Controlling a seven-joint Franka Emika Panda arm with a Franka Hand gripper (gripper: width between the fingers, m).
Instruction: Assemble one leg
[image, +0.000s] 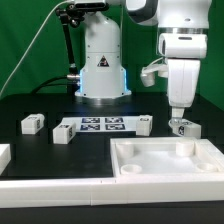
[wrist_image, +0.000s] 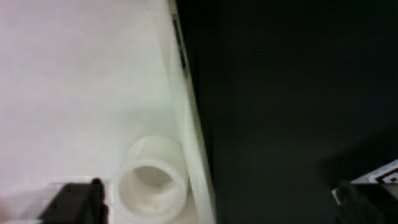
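Several small white legs with marker tags lie on the black table: one (image: 183, 127) at the exterior view's right, one (image: 145, 124) beside the marker board, and two at the left (image: 33, 123) (image: 63, 133). My gripper (image: 179, 113) hangs just above the right-hand leg, near the far edge of the large white tray-like piece (image: 165, 160). In the wrist view the gripper (wrist_image: 222, 205) is open with its dark fingertips (wrist_image: 75, 202) wide apart. Between them lie the tray piece's edge, a corner hole (wrist_image: 151, 180) and bare black table. No leg is held.
The marker board (image: 102, 125) lies in the middle of the table in front of the robot base (image: 100, 70). A white bar (image: 60, 188) runs along the front edge. Another white piece (image: 3, 154) shows at the left edge.
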